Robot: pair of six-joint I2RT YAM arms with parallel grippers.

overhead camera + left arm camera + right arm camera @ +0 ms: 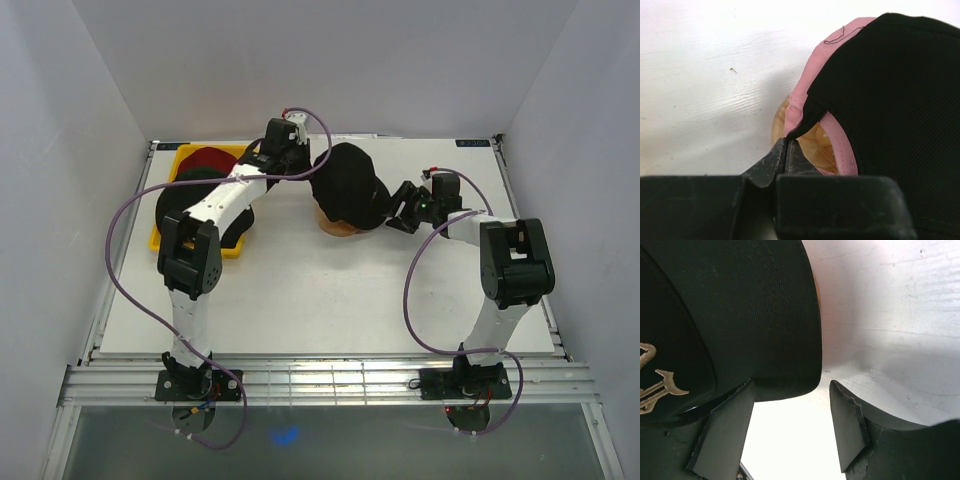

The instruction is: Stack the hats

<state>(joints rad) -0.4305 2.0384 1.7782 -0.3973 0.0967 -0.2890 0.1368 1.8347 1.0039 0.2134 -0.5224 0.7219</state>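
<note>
The black cap sits on the wooden stand, its brim pointing toward the right arm. The right gripper stands open astride the brim's tip, gripping nothing (seemingly poised to open wider). The left gripper is pinched shut on the cap's rear rim.

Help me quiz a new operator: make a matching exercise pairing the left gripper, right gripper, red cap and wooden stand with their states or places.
1 left gripper
2 right gripper
3 red cap
4 wooden stand

A in the yellow tray
B under the black cap
C open around the black cap's brim
D shut on the black cap's edge

Pairs: 1-D, 2-C, 3-A, 4-B
</note>
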